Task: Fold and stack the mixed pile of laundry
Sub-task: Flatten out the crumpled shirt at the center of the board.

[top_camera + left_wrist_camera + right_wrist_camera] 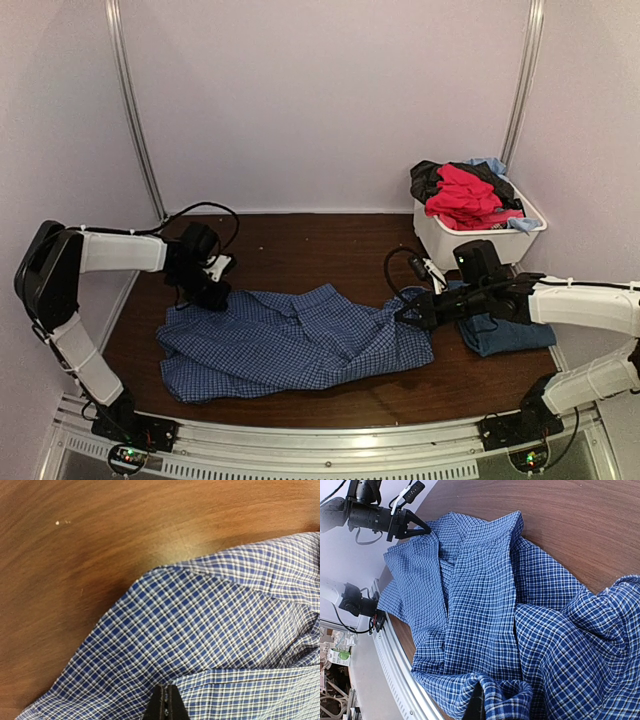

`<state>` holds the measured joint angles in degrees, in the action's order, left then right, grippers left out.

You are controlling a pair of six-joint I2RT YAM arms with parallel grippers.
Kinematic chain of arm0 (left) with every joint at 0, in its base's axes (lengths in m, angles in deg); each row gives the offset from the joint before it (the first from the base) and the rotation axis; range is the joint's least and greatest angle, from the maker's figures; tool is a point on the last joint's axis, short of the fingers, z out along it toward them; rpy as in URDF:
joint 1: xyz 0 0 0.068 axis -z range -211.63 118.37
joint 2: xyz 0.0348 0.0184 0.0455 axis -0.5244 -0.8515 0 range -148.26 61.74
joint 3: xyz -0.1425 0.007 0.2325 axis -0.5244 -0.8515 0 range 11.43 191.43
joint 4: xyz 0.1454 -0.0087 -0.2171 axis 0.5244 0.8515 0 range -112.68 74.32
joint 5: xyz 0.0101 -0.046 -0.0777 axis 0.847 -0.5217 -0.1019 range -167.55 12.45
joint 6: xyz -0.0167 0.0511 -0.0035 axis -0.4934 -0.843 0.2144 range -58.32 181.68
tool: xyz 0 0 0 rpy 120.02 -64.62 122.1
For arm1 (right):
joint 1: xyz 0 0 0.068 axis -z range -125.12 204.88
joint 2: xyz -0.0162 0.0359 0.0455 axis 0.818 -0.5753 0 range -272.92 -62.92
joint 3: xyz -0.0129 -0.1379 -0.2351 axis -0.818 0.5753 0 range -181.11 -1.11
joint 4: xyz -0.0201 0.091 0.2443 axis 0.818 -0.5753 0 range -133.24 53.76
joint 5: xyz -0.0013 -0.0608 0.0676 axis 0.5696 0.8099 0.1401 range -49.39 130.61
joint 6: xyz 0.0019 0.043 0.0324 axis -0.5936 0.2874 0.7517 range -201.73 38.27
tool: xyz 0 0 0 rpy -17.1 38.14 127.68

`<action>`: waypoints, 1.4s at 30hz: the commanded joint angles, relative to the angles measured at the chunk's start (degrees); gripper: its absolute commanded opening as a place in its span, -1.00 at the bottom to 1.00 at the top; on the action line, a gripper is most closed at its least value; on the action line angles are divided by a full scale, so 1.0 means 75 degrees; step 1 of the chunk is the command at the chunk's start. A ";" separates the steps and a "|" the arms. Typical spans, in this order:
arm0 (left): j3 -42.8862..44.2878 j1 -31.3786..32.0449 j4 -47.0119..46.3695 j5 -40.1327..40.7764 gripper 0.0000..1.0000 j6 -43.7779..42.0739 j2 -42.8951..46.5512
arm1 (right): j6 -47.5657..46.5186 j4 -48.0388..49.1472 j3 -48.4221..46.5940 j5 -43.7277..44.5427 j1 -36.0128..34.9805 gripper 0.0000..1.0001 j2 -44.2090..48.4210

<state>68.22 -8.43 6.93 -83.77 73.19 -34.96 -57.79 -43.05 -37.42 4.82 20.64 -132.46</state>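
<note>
A blue-and-white checked shirt [290, 340] lies spread and rumpled across the middle of the wooden table [300, 250]. My left gripper [218, 295] is at its far left corner. In the left wrist view the left gripper [168, 700] has its jaws pressed together on a fold of the checked shirt [200, 630]. My right gripper [405, 318] is shut on the shirt's right edge. In the right wrist view checked cloth [480, 605] bunches over the right gripper [482, 695]. A folded dark-blue T-shirt [505, 335] lies under the right arm.
A white bin [440, 240] stands at the back right, holding red [462, 195], black and light-blue clothes. Pale walls close in the back and sides. A metal rail [330, 445] runs along the near edge.
</note>
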 commanded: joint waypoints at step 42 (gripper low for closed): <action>0.5893 -0.0867 0.1923 0.2245 -1.00 0.1083 0.5254 | -0.3088 -0.4083 -1.0003 0.3064 -0.0471 -1.00 -0.0637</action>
<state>113.25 -14.70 18.47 -75.93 79.88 10.08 -79.54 -73.56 -112.50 17.40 15.88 -134.05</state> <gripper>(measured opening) 0.021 0.004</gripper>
